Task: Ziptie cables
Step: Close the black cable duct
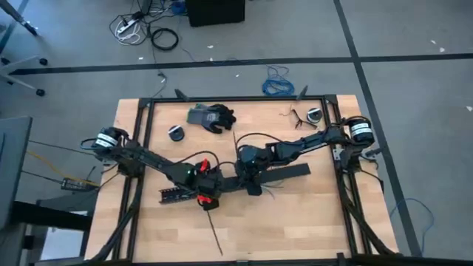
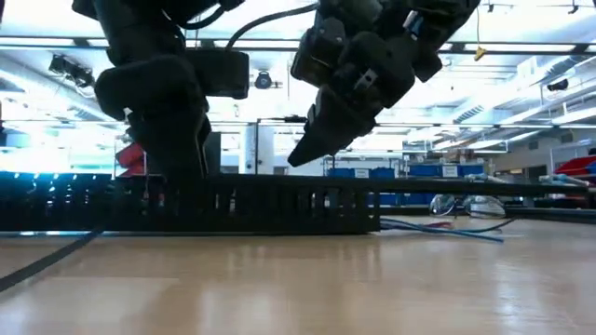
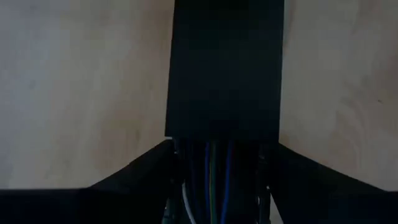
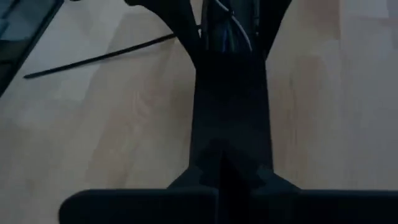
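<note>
Though duct-hidden overhead, cables [image 3: 214, 180] visible wrist-side.

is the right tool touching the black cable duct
Not touching. The low view shows the right tool just above the flat black cover of the duct, with a gap.

Thin blue, green and white cables [image 3: 214, 186] run lengthwise inside a long black slotted duct [image 2: 233, 209] lying near the middle of the tabletop [image 1: 295, 222]. In the low view their loose ends [image 2: 447, 228] spill from the duct's right end and fan out flat on the wood. One thin black ziptie [image 1: 214, 235] lies straight, lower centre of the overhead frame.
</note>
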You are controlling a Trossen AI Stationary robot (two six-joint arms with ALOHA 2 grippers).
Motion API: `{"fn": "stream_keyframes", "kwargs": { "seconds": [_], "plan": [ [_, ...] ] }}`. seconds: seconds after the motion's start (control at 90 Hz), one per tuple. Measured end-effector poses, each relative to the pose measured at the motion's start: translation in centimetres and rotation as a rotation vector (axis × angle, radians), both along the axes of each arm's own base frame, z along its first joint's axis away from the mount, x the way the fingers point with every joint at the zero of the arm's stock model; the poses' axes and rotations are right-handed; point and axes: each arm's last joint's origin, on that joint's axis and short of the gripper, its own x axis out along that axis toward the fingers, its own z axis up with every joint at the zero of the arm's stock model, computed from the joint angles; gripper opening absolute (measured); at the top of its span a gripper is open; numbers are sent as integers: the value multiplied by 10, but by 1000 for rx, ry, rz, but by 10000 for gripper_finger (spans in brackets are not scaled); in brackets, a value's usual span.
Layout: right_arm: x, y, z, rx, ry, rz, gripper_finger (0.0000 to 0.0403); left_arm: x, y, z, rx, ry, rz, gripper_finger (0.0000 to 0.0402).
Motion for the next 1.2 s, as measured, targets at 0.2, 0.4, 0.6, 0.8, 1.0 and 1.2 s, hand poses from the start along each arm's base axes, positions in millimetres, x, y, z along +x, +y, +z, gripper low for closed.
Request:
{"fn": "stream_keyframes", "kwargs": {
  "seconds": [0.2,0.4,0.6,0.8,1.0,1.2],
  "plan": [
    [-1,-2,-11,-6,34,-9,0,1,4,0,10,2,-11,227],
    [0,-4,-27,19,73,-8,0,2,6,0,27,10,-39,228],
    [-2,-4,-34,27,117,-13,0,0,6,-1,61,45,-147,256],
    [-3,-2,-37,39,132,0,0,-7,8,-3,81,124,-153,295],
    [-3,-2,-37,47,129,8,0,-9,8,-4,59,147,-151,299],
    [-3,-2,-37,57,126,18,0,-7,6,-10,30,165,-146,276]
  ]
}}
